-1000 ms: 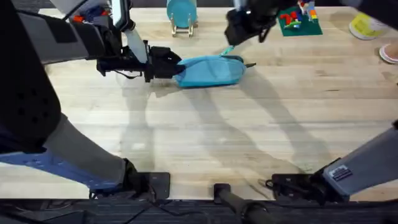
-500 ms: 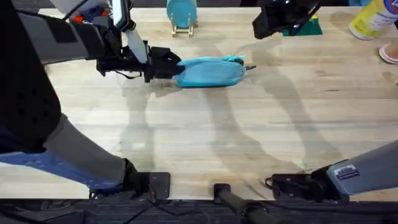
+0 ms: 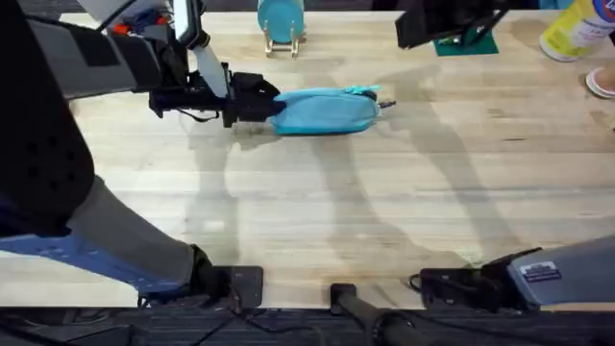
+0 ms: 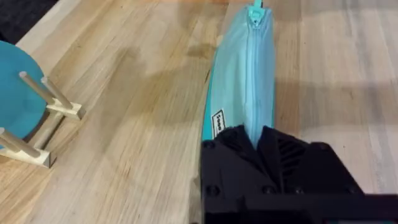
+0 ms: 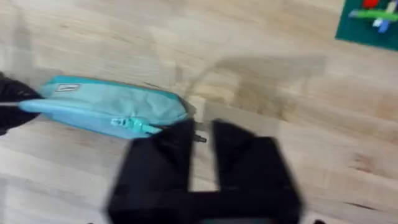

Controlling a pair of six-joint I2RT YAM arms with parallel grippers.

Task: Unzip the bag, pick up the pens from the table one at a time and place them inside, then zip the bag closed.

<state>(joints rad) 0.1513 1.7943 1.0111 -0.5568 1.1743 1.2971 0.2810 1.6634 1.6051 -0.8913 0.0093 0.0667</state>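
Left gripper (image 3: 258,99) pinching the bag's (image 3: 325,111) 9 o'clock end, black fingers (image 4: 273,155) clamped either side of the fabric. Zipper (image 4: 254,68) running straight along the top edge and looking fully zipped, pull tab (image 3: 365,91) sitting at the 3 o'clock end. Bag lying long-ways on the table (image 3: 384,211), toward 12 o'clock of centre.

Right gripper (image 5: 200,134) up in the air off toward 1 o'clock, fingers parted with a narrow gap, holding nothing, bag below and beside it.

Table is pale planks with soft arm shadows across the middle. Round teal thing on a wooden stand (image 3: 281,24) at 12 o'clock, green plate with bricks (image 3: 465,38) near 1 o'clock, yellow bottle (image 3: 569,34) out by 2.

Versus a second ago: right gripper lifted off the tab end and pulled away toward 1 o'clock, bag and left grip unchanged.
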